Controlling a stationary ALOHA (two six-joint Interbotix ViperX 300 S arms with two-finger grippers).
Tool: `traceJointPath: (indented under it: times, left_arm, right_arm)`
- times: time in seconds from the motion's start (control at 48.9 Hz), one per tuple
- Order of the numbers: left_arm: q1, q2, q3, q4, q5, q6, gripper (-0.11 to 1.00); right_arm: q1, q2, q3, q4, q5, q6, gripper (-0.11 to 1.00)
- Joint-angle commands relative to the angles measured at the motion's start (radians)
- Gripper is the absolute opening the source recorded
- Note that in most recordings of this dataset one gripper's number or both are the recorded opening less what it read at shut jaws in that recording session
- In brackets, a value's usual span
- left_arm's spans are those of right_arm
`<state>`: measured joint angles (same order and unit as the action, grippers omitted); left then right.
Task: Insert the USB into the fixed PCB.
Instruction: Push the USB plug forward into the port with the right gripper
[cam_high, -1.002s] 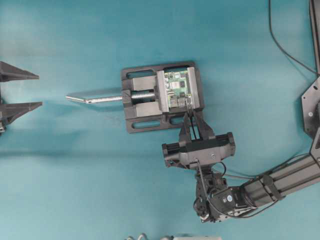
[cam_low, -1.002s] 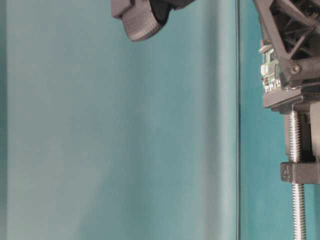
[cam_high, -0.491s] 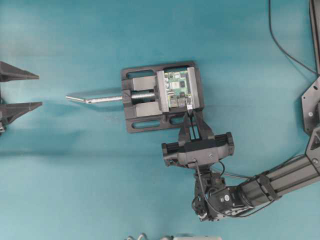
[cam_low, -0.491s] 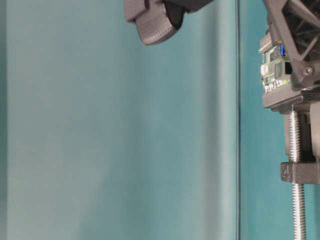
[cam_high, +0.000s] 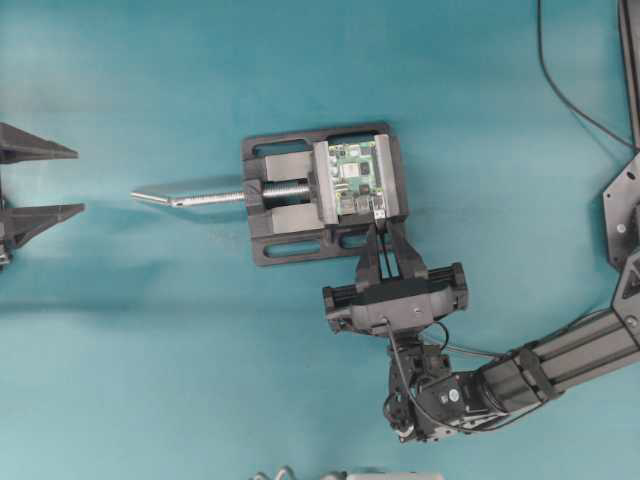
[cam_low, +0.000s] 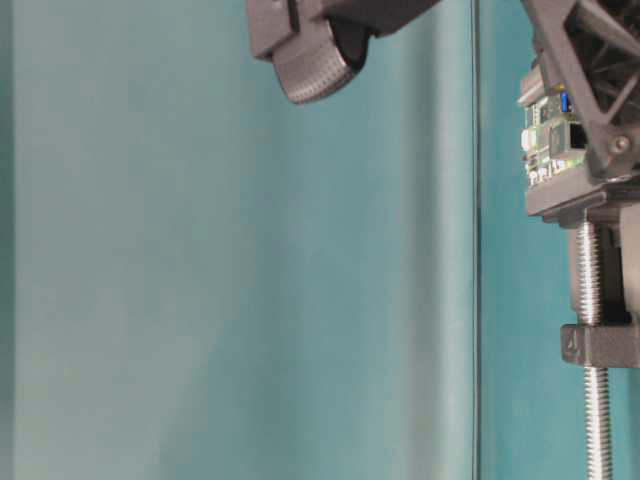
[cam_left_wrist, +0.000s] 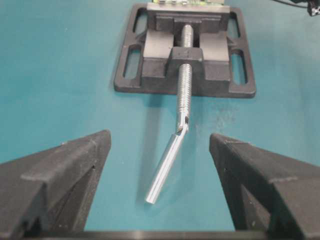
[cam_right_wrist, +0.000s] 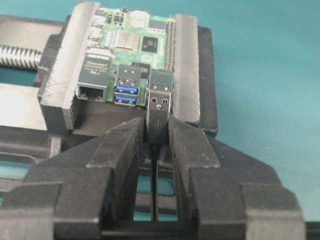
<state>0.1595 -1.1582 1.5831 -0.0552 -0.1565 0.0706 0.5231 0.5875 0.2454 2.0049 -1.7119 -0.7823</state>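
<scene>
USB at the PCB's port

We see the vise (cam_high: 322, 192) clamping the PCB (cam_right_wrist: 131, 45); our right gripper (cam_right_wrist: 156, 131), closed on the USB (cam_right_wrist: 159, 107), holds its metal tip against the PCB's black port, beside the blue ones. Our left gripper (cam_left_wrist: 160, 170) sits well apart with its fingers spread wide.

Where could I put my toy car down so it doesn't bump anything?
Bare teal table lies between the open left gripper and the vise, below its screw handle. It's crowded where the right gripper holds the USB at the PCB.
</scene>
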Motion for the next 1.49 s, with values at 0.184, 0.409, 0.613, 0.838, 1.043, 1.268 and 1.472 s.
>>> traceJointPath:
  times: [0.184, 0.409, 0.613, 0.838, 1.043, 1.268, 1.472]
  left_arm:
    - [0.002, 0.012, -0.012, 0.002, -0.009, 0.003, 0.96]
    - [0.002, 0.012, -0.012, 0.002, -0.008, 0.003, 0.96]
    - [0.002, 0.012, -0.012, 0.002, -0.009, 0.003, 0.96]
    - [0.002, 0.012, -0.012, 0.002, -0.008, 0.003, 0.96]
    - [0.002, 0.012, -0.012, 0.002, -0.008, 0.005, 0.96]
    - [0.002, 0.012, -0.012, 0.002, -0.008, 0.003, 0.96]
    - [0.002, 0.012, -0.012, 0.002, -0.008, 0.003, 0.96]
  right_arm:
    - [-0.049, -0.057, -0.015, -0.020, -0.006, -0.006, 0.21]
    - [-0.055, -0.055, -0.009, -0.018, -0.006, -0.006, 0.21]
    - [-0.058, -0.064, -0.011, -0.020, -0.006, -0.006, 0.21]
    - [-0.064, -0.071, -0.006, -0.020, -0.006, -0.009, 0.22]
    - [-0.072, -0.064, 0.006, -0.020, -0.005, -0.008, 0.21]
    - [-0.081, -0.051, 0.005, -0.020, -0.003, -0.006, 0.21]
    - [-0.091, -0.044, 0.006, -0.020, -0.003, -0.005, 0.21]
